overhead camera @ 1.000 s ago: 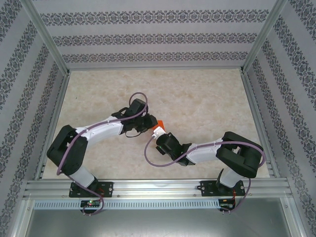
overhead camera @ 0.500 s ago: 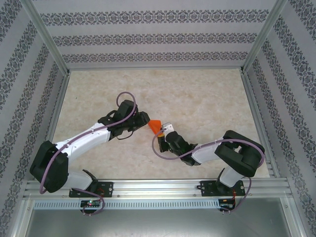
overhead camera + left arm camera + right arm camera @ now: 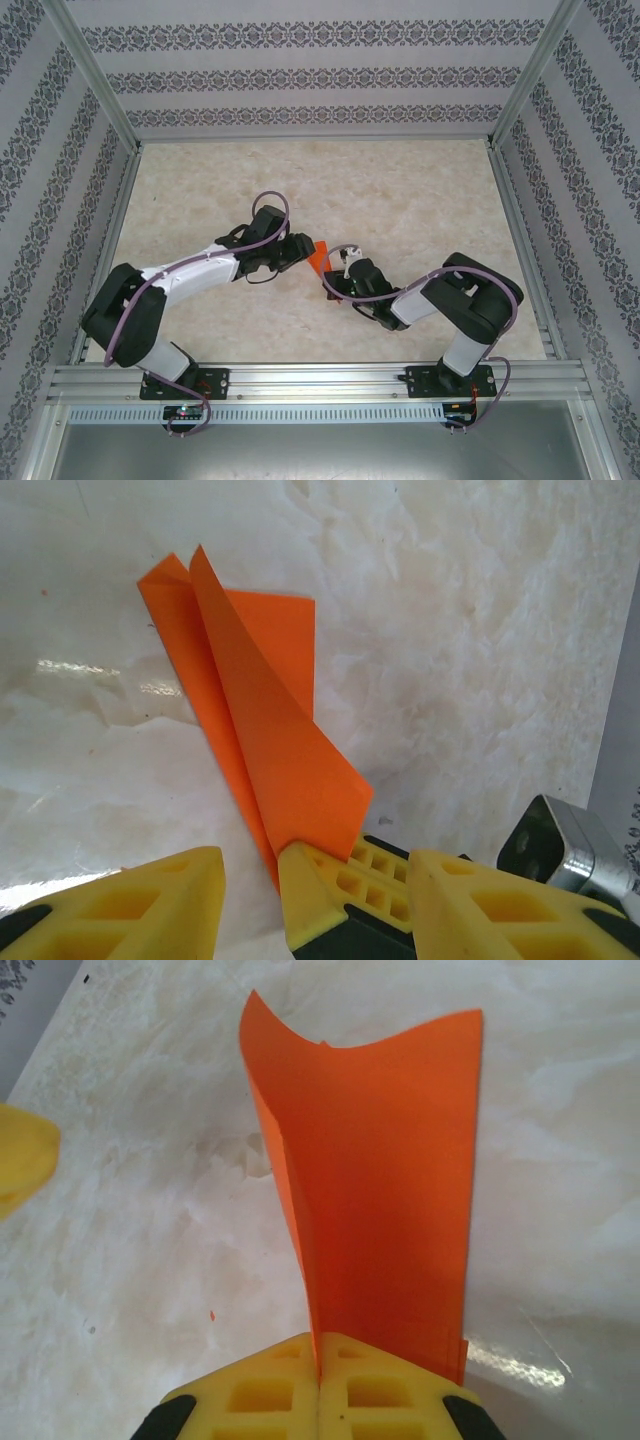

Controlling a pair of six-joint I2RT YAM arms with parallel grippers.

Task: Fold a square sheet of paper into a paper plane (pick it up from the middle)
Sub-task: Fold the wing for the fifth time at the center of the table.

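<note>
Arms first: a second back the left arm sat hunched with its wrist right over the paper, then stretched out low. Now it has pulled back up, with the left gripper (image 3: 298, 252) just beside the orange. Meanwhile the right arm has mainly turned its gripper, nearly in place. Next, grippers: the left jaws have let go and stand spread. The left wrist view shows a clear gap between the yellow fingers (image 3: 120, 905), though I can't tell if any pad brushes the paper. The right gripper (image 3: 320, 1385) is still shut, fingers pressed together and pinching the near end of the paper plane (image 3: 380, 1180). The plane sits mid-table between the two grippers and rises out of the right's pinch alone. It is a narrow creased dart with two flaps flaring apart; whether its far end rests on the surface I can't tell. This reads as a release by the left, likely a re-grip before pressing the next fold, so the task looks well along but not finished. A single pinch on thin paper could let it droop or twist.
</note>
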